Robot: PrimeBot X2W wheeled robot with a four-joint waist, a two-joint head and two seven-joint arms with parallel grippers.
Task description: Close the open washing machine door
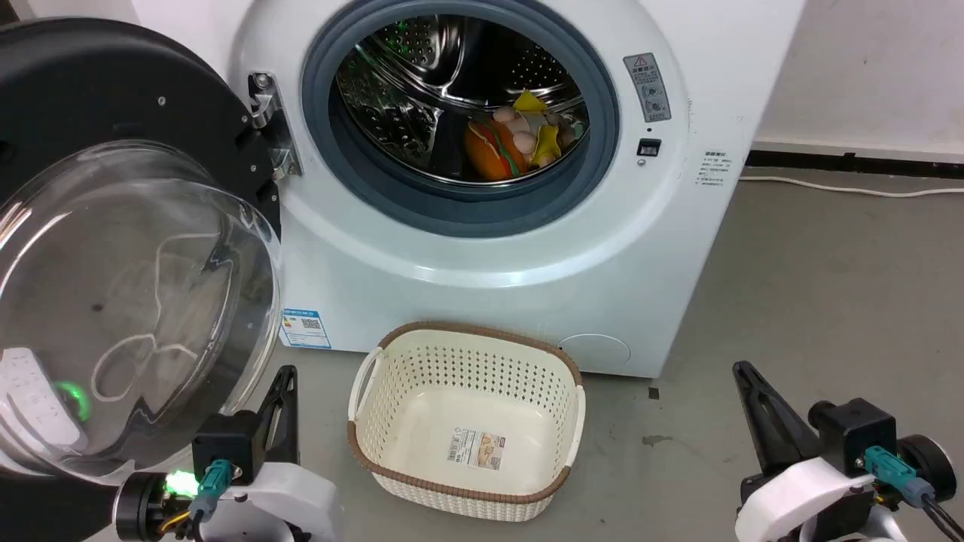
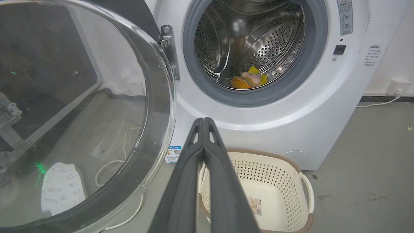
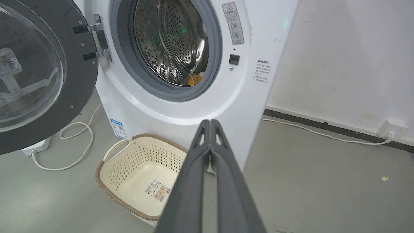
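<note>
The left end effector [image 2: 203,121] and right end effector [image 3: 210,123] are held closed on nothing. Beyond them a cream basket [image 1: 467,376] is set on the floor [image 1: 791,301]. The washing machine door [image 1: 113,98] is swung wide open, hinged left of the washing machine [image 1: 467,278], where colourful items [image 1: 512,143] are seen in the drum.
</note>
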